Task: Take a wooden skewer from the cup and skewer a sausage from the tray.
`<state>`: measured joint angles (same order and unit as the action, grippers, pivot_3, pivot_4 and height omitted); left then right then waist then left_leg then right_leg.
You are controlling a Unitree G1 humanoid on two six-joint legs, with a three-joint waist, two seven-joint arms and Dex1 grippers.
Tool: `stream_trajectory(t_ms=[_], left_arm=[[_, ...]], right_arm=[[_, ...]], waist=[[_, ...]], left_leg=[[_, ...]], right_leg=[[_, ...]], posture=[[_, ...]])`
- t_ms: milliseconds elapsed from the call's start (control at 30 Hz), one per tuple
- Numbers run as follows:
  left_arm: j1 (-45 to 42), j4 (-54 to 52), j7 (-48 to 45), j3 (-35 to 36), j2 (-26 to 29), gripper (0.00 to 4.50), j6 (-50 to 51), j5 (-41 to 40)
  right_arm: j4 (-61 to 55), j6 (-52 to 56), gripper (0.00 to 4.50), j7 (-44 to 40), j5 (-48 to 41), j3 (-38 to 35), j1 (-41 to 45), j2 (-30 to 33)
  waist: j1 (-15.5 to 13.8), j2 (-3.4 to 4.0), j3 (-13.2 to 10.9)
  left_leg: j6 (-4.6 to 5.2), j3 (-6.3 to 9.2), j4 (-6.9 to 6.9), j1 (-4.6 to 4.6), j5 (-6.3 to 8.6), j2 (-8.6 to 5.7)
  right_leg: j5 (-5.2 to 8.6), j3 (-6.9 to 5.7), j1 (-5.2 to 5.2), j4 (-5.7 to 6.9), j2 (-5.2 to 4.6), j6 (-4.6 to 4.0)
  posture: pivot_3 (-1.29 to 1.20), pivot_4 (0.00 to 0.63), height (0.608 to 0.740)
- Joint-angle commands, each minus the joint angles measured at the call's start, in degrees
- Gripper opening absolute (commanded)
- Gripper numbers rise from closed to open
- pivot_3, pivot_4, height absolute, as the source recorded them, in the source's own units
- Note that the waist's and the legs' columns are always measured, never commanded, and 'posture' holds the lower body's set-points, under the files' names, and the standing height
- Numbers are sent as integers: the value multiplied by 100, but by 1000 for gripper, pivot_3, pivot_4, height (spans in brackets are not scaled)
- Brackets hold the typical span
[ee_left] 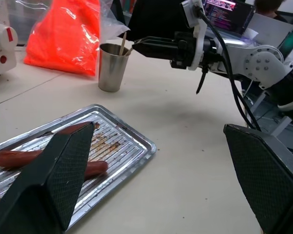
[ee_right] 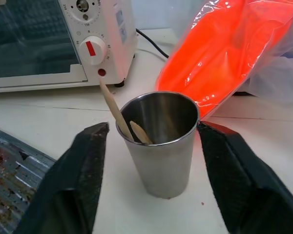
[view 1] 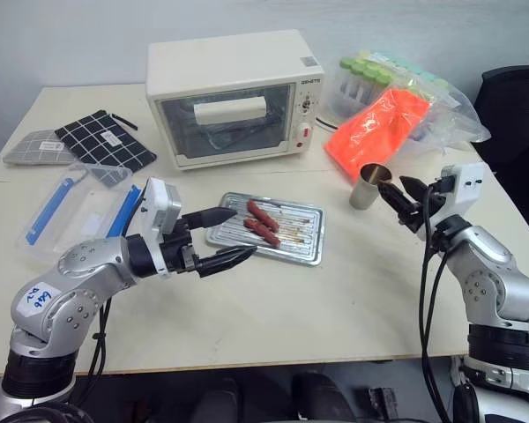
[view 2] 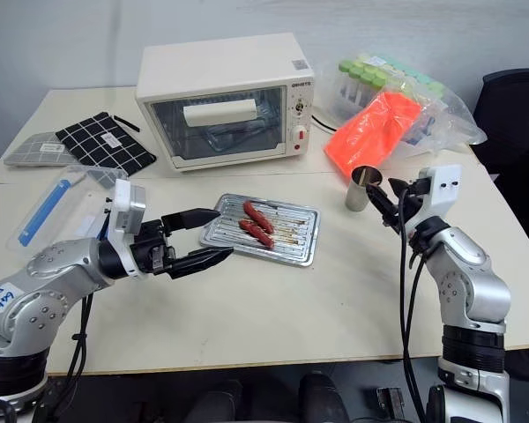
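1. We see our right claw [view 1: 401,190] at the small shiny steel cup [view 1: 368,186], near the right side of the pale desk [view 1: 335,300]; its two black fingers [ee_right: 83,165] stand apart just right of the cup and hold nothing.
2. Two thin pale wooden skewers [ee_right: 113,107] lean inside the cup, their lower ends hidden by its wall.
3. Our left claw [view 1: 225,236] hangs wide open and empty just before the near left corner of the flat silvery metal tray [view 1: 304,231], partly covering that corner.
4. Two short reddish-brown sausages [view 1: 263,211] lie side by side on the tray's left half, among brown grease marks.
5. Behind the tray stands a cream toaster oven [view 1: 234,92] with a glass door; an orange plastic bag [view 1: 375,132] and green-capped clear tubes [view 1: 366,75] crowd close behind the cup.
6. A clear plastic box with blue clips [view 1: 75,207] and a black grid-patterned cloth [view 1: 101,137] lie at the desk's left.
7. A dark chair [view 1: 511,97] is cut off at the right edge.
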<state>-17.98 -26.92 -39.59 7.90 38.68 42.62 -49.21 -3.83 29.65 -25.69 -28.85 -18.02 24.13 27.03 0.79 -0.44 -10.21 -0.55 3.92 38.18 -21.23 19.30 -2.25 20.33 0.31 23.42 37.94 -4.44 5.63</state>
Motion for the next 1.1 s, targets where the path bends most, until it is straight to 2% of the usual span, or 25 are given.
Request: stream_trajectory(t_ms=[33,67,267,367,400,500,667,833,1033,1100], left_arm=[[-148,65,-88,6,-42,4500,-170,98],[-161,86,-103,-2,-50,4500,-185,121],[-272,206,-156,-39,-112,4500,-267,249],[-341,243,-177,-46,-134,4500,-272,295],[-368,257,-183,-48,-139,4500,-274,309],[-420,293,-206,-57,-143,4500,-287,348],[-537,383,-241,-76,-178,4500,-309,419],[-651,474,-339,-159,-217,4500,-374,499],[-772,555,-518,-249,-249,4500,-447,557],[-811,571,-598,-266,-251,4500,-502,582]], right_arm=[[-29,-180,1741,-43,34,73,178,-18],[-10,-172,1578,-42,48,106,197,-28],[125,-224,1578,-1,88,220,261,-145],[179,-258,1037,-5,87,226,323,-176],[199,-272,683,-11,85,217,350,-182],[244,-278,71,-22,94,197,414,-174],[186,-172,71,-25,0,87,554,-63],[-333,450,71,15,-285,-56,779,335],[-963,1658,71,-279,-1045,-337,1123,1316],[-952,2283,71,-294,-1550,-539,1414,1581]], waist=[[3,0,0],[6,0,0],[44,0,0],[71,0,0],[73,0,0],[80,0,0],[81,0,0],[72,1,0],[68,3,-2],[67,3,-2]], left_leg=[[0,0,1,0,0,0],[0,0,1,0,0,0],[0,1,0,-1,0,0],[0,1,0,-1,0,0],[0,1,0,-1,0,1],[0,1,0,-1,0,1],[-1,1,-1,-1,0,1],[0,2,1,-5,0,-1],[1,3,1,-10,-1,0],[1,3,2,-10,-1,0]], right_leg=[[0,0,0,0,0,0],[0,0,0,0,0,0],[0,-1,0,1,-1,0],[0,-1,0,2,-1,0],[0,-1,1,3,0,0],[0,-1,1,4,0,0],[0,-1,2,5,0,0],[0,-1,3,4,-2,0],[0,-4,6,1,-3,0],[0,-3,4,-1,-3,1]], posture=[[0,150,740],[0,150,740],[0,150,740],[0,150,740],[0,150,740],[0,150,740],[0,150,740],[0,150,740],[0,150,740],[0,150,740]])
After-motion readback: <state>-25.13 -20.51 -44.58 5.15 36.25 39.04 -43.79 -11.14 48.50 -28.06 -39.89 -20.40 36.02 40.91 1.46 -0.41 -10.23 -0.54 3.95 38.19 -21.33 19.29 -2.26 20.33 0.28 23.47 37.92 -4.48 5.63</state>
